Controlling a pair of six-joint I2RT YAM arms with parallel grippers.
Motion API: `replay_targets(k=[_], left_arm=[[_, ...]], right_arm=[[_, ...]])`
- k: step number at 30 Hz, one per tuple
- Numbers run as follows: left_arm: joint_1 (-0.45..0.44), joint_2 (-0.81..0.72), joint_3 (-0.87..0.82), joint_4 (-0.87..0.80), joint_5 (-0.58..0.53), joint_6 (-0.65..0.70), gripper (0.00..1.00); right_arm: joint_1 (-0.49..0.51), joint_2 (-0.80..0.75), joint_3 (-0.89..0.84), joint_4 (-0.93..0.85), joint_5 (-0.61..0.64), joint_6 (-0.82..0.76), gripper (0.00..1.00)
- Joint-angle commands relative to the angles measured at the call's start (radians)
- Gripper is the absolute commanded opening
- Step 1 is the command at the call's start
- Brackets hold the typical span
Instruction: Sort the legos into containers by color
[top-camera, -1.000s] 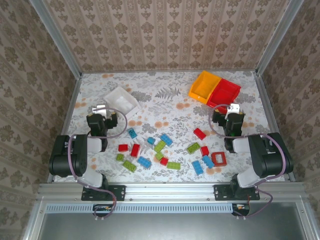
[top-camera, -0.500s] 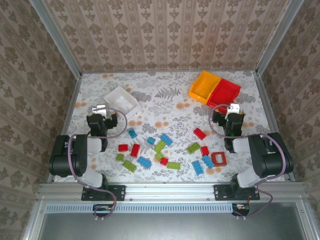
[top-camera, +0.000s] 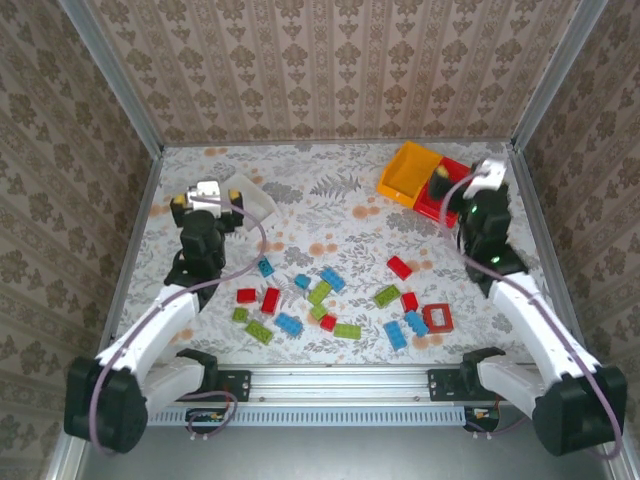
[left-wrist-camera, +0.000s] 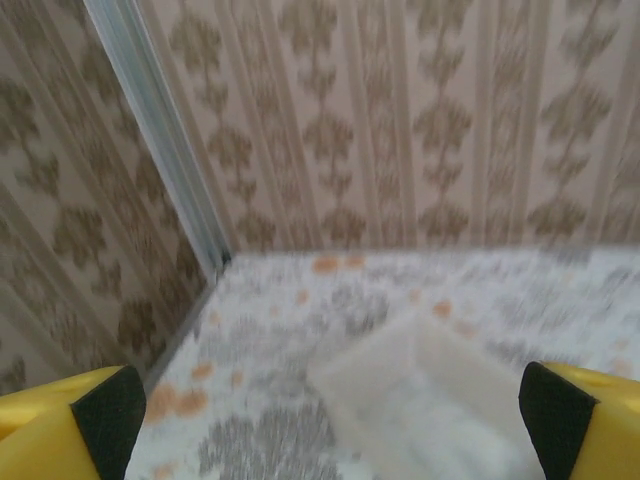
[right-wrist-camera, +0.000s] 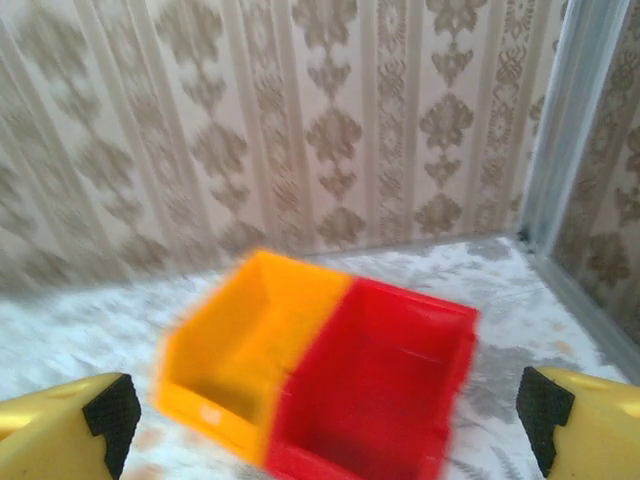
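Left jaws: apart, empty, by the white bin (top-camera: 255, 203).
Right jaws: apart, empty, by the red bin (right-wrist-camera: 370, 380), which touches the yellow-orange bin (right-wrist-camera: 240, 350).
Legos (top-camera: 320, 293): scattered on the bench (top-camera: 340, 215), between the arms.

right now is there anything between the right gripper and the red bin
Nothing visible does. In the right wrist view the red bin sits straight ahead between the open fingers of the right gripper, with nothing in front of it. The yellow-orange bin sits flush against it, to one side.

Glossy plastic legos (top-camera: 320, 294), smooth plastic containers (top-camera: 410, 172), brushed metal frame rail (top-camera: 330, 378)
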Motion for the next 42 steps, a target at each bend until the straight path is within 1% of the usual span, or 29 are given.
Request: replay_targets(k=[1,2,3,4,5,6,7,8,10,12,16,19,22,26,28,30,35,38,42], left_arm=[[0.008,-0.044,0.258,-0.672,-0.099,-0.411,1.00],[0.034,-0.040,0.325,-0.830,-0.042,-0.545,1.00],[0.071,-0.035,0.340,-0.857,0.043,-0.589,1.00],[0.133,-0.027,0.337,-0.852,0.187,-0.602,1.00],[0.189,-0.014,0.346,-0.873,0.294,-0.634,1.00],[0.225,0.010,0.366,-0.916,0.359,-0.677,1.00],[0.237,0.037,0.391,-0.964,0.384,-0.692,0.99],[0.241,0.068,0.416,-1.006,0.396,-0.694,0.98],[0.247,0.140,0.472,-1.103,0.414,-0.693,0.96],[0.265,0.206,0.503,-1.152,0.467,-0.679,0.91],[0.314,0.348,0.527,-1.135,0.604,-0.663,0.78],[0.320,0.464,0.573,-1.094,0.623,-0.639,0.75],[0.325,0.582,0.642,-1.065,0.628,-0.619,0.74],[0.327,0.728,0.750,-1.046,0.649,-0.600,0.72],[0.327,0.799,0.795,-1.054,0.654,-0.587,0.67],[0.328,0.858,0.841,-1.073,0.647,-0.580,0.64],[0.325,0.936,0.875,-1.085,0.644,-0.563,0.55],[0.320,0.951,0.876,-1.086,0.647,-0.554,0.50],[0.307,0.959,0.870,-1.087,0.635,-0.534,0.38]], right_arm=[[-0.027,-0.048,0.108,-0.419,-0.220,0.380,1.00],[-0.056,-0.062,0.068,-0.343,-0.346,0.415,1.00],[-0.073,-0.069,0.034,-0.278,-0.418,0.479,1.00],[-0.068,-0.065,0.046,-0.314,-0.413,0.518,1.00],[-0.046,-0.053,0.077,-0.374,-0.390,0.523,1.00],[-0.007,-0.034,0.128,-0.461,-0.342,0.500,0.99],[0.035,-0.012,0.183,-0.551,-0.280,0.470,0.95],[0.068,0.010,0.223,-0.609,-0.249,0.449,0.92],[0.120,0.070,0.316,-0.735,-0.219,0.404,0.86],[0.159,0.124,0.380,-0.823,-0.187,0.389,0.83],[0.205,0.200,0.415,-0.827,-0.206,0.384,0.82],[0.213,0.272,0.453,-0.829,-0.239,0.373,0.83],[0.209,0.340,0.497,-0.842,-0.261,0.350,0.85],[0.168,0.428,0.516,-0.821,-0.301,0.355,0.86],[0.144,0.462,0.519,-0.804,-0.314,0.368,0.86],[0.117,0.500,0.530,-0.789,-0.324,0.379,0.86],[0.065,0.613,0.598,-0.786,-0.324,0.378,0.85],[0.034,0.690,0.637,-0.793,-0.309,0.385,0.83],[-0.001,0.793,0.701,-0.799,-0.278,0.382,0.80]])
